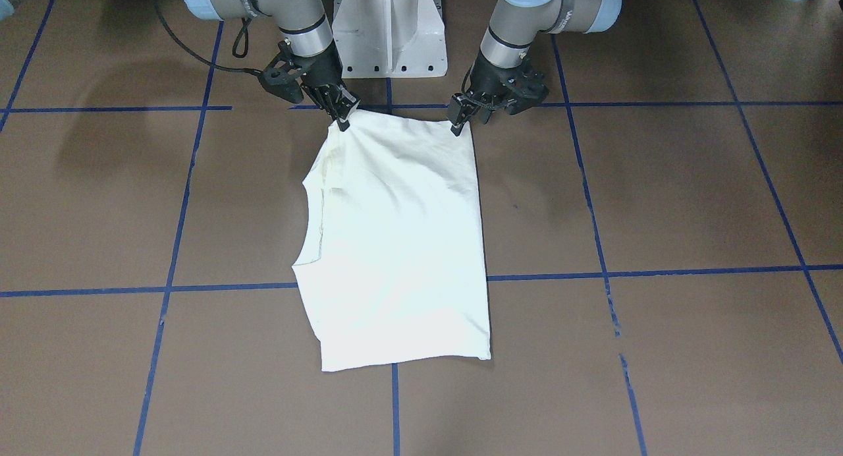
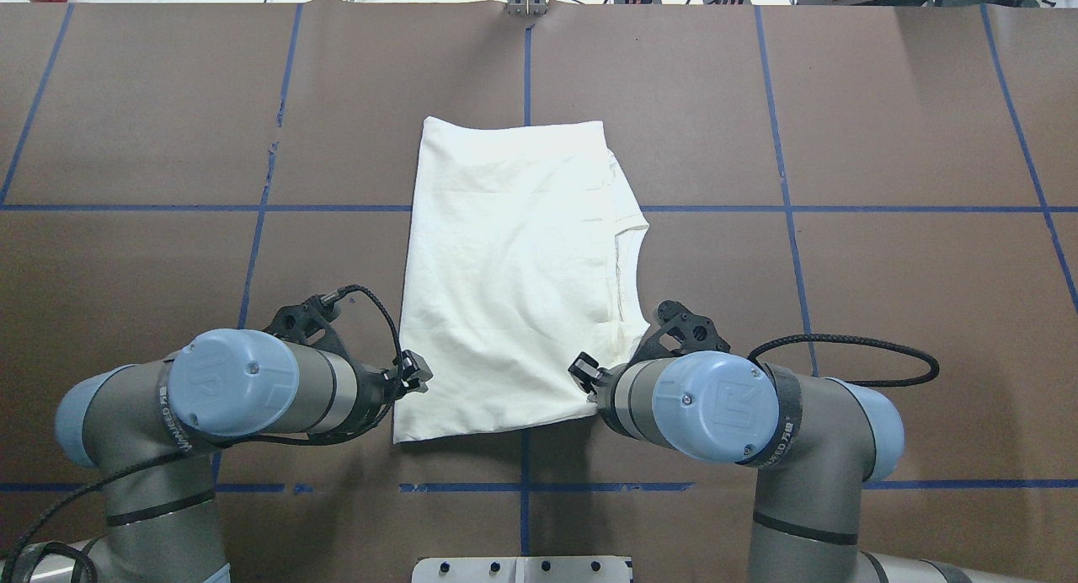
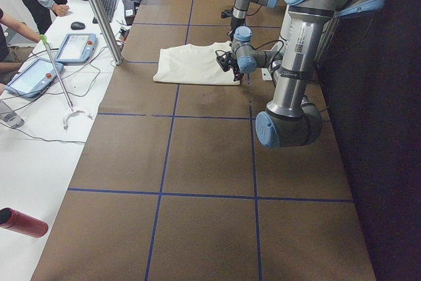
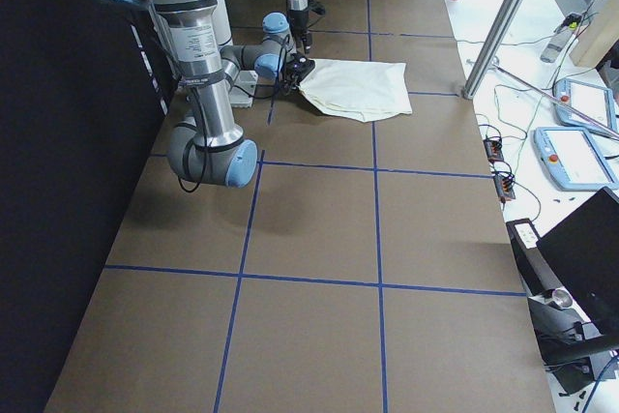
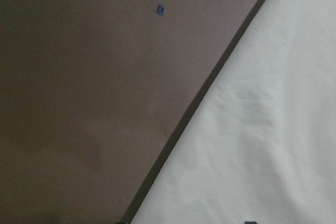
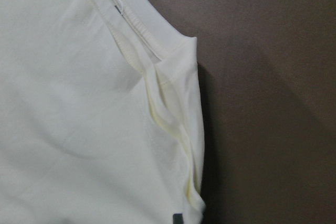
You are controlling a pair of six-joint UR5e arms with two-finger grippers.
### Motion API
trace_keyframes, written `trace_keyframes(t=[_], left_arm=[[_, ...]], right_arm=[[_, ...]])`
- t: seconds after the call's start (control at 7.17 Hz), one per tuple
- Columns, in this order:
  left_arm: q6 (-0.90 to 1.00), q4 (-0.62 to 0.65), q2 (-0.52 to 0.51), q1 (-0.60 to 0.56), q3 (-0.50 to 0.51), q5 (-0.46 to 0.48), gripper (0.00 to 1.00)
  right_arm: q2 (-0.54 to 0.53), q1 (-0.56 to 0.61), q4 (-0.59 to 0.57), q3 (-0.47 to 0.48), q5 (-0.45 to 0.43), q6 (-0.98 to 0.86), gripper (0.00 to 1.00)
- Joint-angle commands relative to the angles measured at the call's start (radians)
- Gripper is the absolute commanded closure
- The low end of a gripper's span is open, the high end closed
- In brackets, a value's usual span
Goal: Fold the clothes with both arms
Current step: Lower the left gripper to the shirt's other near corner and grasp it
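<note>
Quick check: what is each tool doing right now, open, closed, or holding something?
Left tool: closed on the near corner of the T-shirt.
Right tool: closed on the other near corner of the T-shirt, by the collar side.

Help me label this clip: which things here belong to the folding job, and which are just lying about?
Belongs to the job:
shirt
left end effector
right end effector

Just lying about:
red bottle
tablets
computer mouse
white base

Wrist views close; four exteriors share shirt [image 2: 505,280]
</note>
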Motion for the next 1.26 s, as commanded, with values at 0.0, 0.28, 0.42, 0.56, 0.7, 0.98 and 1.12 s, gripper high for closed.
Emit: trace_keyframes(t=[0.0, 0.28, 0.42, 0.56, 0.7, 0.98, 1.12], left_arm=[[-0.004, 0.0, 0.001, 0.03, 0.021, 0.004, 0.25], [-0.004, 0.002, 0.001, 0.059, 0.044, 0.022, 0.36], [-0.004, 0.002, 0.001, 0.061, 0.044, 0.022, 0.44], [-0.004, 0.002, 0.003, 0.061, 0.044, 0.023, 0.54], [-0.006, 0.002, 0.003, 0.061, 0.044, 0.023, 0.77], [-0.006, 0.003, 0.003, 0.061, 0.044, 0.023, 1.0], [-0.006, 0.023, -0.003, 0.061, 0.043, 0.023, 1.0]], right_arm=[[0.002, 0.0, 0.0, 0.0, -0.001, 0.0, 1.0], [0.003, -0.002, 0.0, 0.001, -0.001, 0.0, 1.0], [0.005, -0.002, 0.0, 0.001, -0.001, 0.0, 1.0], [0.005, -0.002, 0.0, 0.001, 0.001, 0.0, 1.0], [0.005, -0.002, 0.0, 0.001, 0.001, 0.0, 1.0], [0.005, -0.002, 0.0, 0.001, 0.001, 0.0, 1.0], [0.003, -0.002, 0.0, 0.001, 0.001, 0.0, 1.0]])
